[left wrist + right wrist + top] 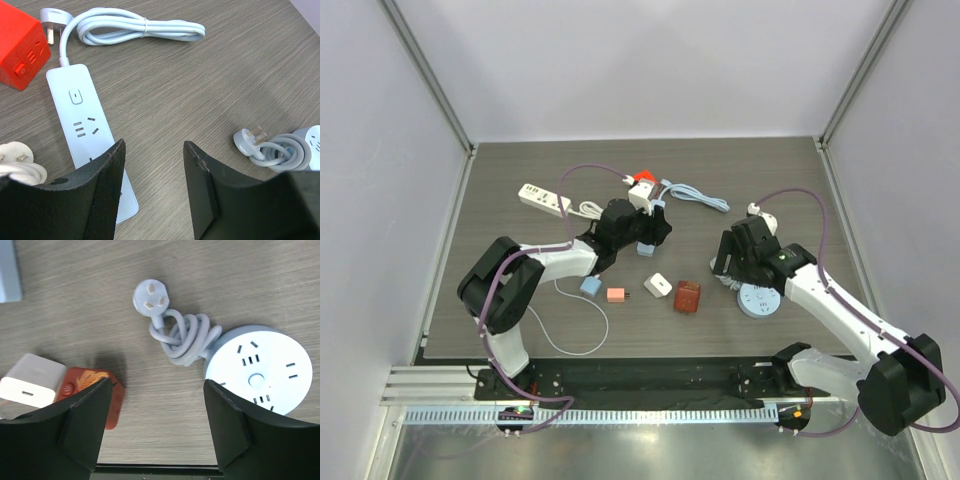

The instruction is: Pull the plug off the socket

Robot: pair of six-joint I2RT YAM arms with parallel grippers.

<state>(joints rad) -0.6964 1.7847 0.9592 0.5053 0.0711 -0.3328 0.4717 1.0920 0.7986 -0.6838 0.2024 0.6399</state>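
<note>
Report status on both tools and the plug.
Left tool open, empty, over the blue power strip. Right tool open, empty, beside the round socket. No plug seen seated in either. Nothing blocking.

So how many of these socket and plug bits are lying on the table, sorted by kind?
Long power strips: 2, the white strip and the pale blue strip
Round sockets: 1, the round socket
Cubes: 2, the orange-red cube and the dark red cube
Small adapters: 3, the blue adapter, the pink adapter, the white adapter
Total: 8
</note>
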